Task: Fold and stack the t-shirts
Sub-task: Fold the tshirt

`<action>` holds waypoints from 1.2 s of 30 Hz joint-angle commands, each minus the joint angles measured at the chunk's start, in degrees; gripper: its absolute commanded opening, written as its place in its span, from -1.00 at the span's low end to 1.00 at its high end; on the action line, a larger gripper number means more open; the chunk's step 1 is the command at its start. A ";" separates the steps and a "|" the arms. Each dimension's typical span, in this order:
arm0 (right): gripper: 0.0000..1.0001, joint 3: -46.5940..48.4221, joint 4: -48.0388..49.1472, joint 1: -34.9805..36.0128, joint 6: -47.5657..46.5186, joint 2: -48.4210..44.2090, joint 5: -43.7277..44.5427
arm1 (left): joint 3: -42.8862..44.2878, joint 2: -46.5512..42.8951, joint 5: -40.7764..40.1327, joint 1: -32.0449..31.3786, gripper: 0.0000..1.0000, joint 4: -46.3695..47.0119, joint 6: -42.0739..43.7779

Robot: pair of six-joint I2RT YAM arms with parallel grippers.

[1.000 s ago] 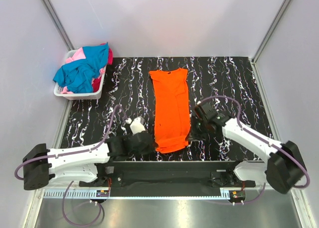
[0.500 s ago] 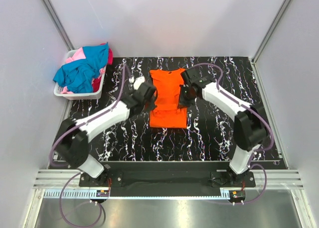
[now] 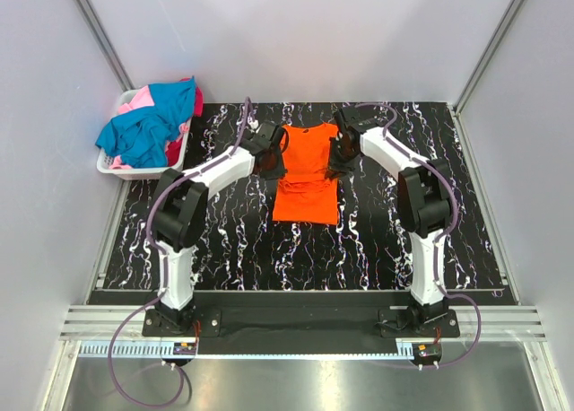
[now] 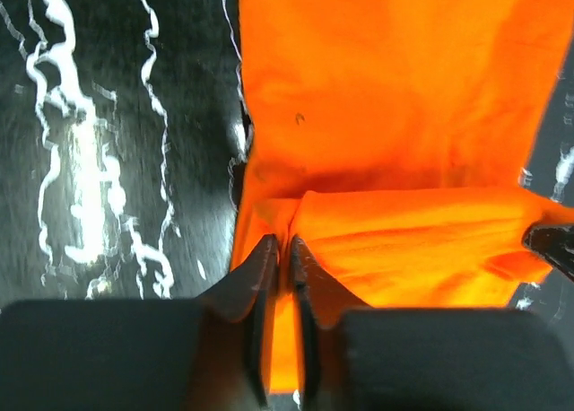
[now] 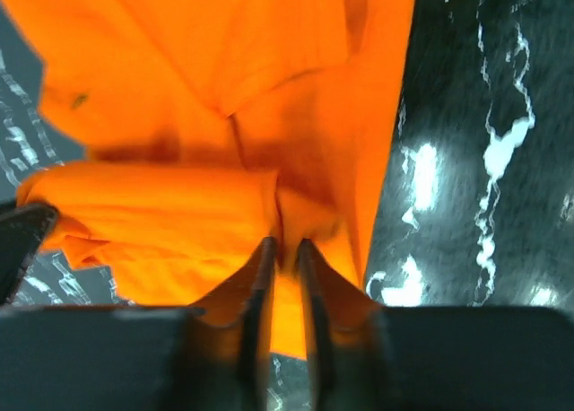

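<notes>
Shirt (image 3: 306, 175) lies mid-table (image 3: 224, 240), long axis running away from us, its near half doubled toward the collar. We have the left gripper (image 3: 272, 162) and right gripper (image 3: 334, 160) at the folded hem's two corners, each nipping orange cloth in a narrow gap, equally near.

Both arms stretch far forward, left pincer (image 4: 280, 249) and right pincer (image 5: 282, 249) nearly closed.

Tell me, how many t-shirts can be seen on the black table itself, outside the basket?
1: the orange t-shirt lies at the middle of the table, folded. Other shirts sit heaped in the white basket at the far left; some there may be hidden.
</notes>
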 commanded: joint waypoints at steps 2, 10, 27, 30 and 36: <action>-0.32 5.50 -1.41 -1.04 -1.87 3.07 -0.41 | 3.51 3.73 2.10 1.72 -0.53 0.42 3.96; -0.18 12.44 -1.58 -3.50 -1.17 7.55 -0.24 | 3.33 3.56 1.66 4.36 -0.43 10.35 3.53; -0.17 -8.53 0.16 -5.17 0.05 -7.28 -1.72 | -5.80 -7.15 4.99 5.32 -0.21 7.29 2.92; -0.10 -18.11 4.38 -5.09 2.87 -15.27 -4.96 | -14.74 -11.72 7.36 5.32 0.15 7.37 -0.07; 0.01 -29.11 10.87 -4.30 4.72 -20.65 -12.34 | -25.73 -16.83 15.97 5.32 0.31 12.11 -4.11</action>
